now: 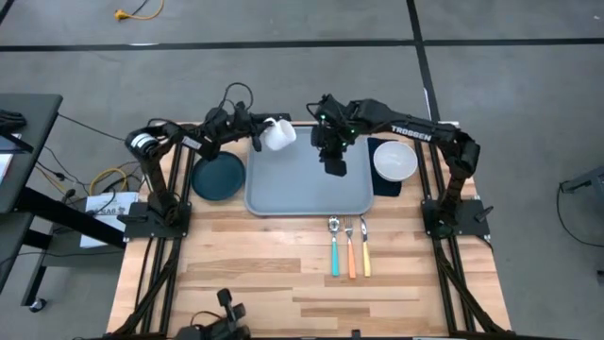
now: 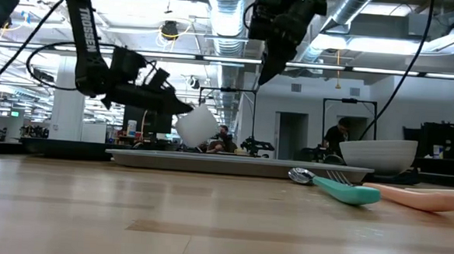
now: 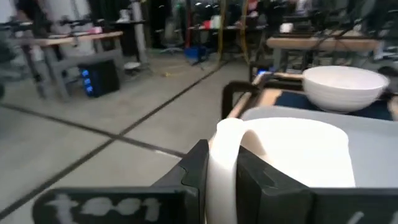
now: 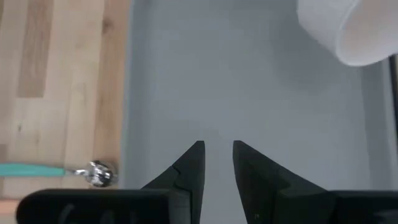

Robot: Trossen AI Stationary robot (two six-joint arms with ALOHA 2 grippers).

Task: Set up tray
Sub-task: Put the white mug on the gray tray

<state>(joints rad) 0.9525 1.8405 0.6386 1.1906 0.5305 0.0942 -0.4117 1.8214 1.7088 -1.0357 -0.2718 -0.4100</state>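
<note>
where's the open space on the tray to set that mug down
Most of the tray floor is bare, from under the right gripper out to its left and near rims. The left gripper, shut on the white mug, hangs over the far left corner. Crowded spots lie outside: teal plate left, bowl right, cutlery at the near edge.

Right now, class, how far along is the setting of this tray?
Barely started: the tray is bare. In hand: the left gripper is shut on the handle of a white mug, lifted over the tray's far left corner. The right gripper hangs empty above the tray. Left: plate, bowl and cutlery lie off it.
</note>
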